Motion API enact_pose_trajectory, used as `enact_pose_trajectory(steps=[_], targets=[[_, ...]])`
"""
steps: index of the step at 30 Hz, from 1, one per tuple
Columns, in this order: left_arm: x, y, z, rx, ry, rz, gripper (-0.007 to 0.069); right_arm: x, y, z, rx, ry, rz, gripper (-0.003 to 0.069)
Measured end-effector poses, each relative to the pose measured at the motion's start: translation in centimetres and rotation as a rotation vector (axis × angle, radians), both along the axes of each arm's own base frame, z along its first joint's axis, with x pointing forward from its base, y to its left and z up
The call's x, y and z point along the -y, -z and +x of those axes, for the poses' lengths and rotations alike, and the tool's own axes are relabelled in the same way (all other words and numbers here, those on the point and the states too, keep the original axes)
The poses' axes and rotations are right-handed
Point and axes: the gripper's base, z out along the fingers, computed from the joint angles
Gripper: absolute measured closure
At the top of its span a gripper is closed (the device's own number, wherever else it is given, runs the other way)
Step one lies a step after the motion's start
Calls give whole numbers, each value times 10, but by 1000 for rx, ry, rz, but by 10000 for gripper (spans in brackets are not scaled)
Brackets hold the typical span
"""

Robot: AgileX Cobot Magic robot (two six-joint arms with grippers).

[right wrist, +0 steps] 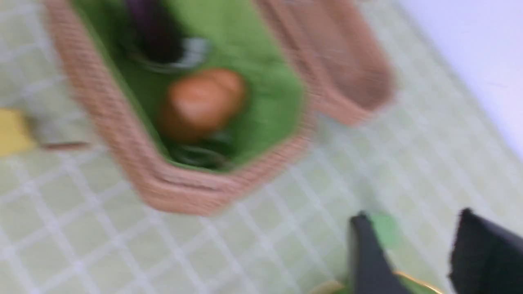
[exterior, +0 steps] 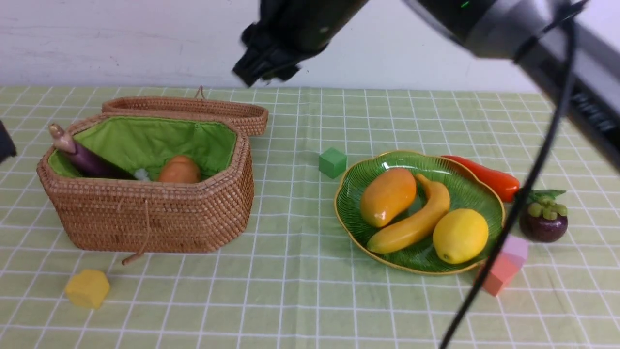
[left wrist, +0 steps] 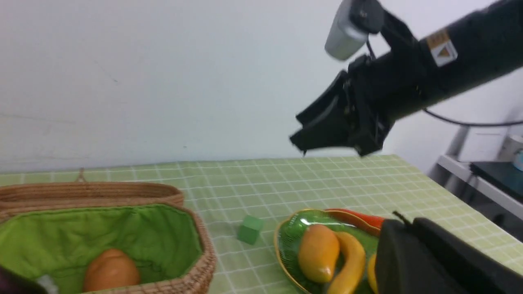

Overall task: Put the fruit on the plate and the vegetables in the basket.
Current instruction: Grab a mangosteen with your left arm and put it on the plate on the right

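Green-checked cloth (exterior: 290, 271), white wall (exterior: 121, 43) behind. Right gripper (right wrist: 412, 216) spread, empty, aloft; left gripper (left wrist: 408, 253) nearly shut.

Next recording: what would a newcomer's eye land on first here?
The green plate on the right, holding mango, banana and lemon, and the wicker basket on the left with eggplant and potato inside. The right hand hangs open high above the table, where a red pepper and mangosteen lie beside the plate.
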Motion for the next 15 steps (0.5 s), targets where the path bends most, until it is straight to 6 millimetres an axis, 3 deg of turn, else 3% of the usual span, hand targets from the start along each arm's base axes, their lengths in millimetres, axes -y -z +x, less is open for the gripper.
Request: enact_pose_trajectory(steps=[5, 7, 9, 13, 14, 15], targets=[[6, 3, -5, -27, 86, 28, 607, 50, -25, 3, 29, 151, 14, 655], [8, 4, -6, -27, 116, 45, 607, 66, -26, 4, 14, 196, 15, 672], [11, 6, -9, -21, 156, 73, 607, 100, -24, 8, -23, 280, -2, 675], [15, 7, -12, -27, 214, 96, 607, 171, 1, 19, -138, 459, -54, 656], [15, 7, -12, -28, 216, 97, 607, 171, 4, 20, -147, 458, -58, 654], [16, 8, -13, -31, 228, 102, 607, 199, 18, 26, -205, 531, -62, 636]])
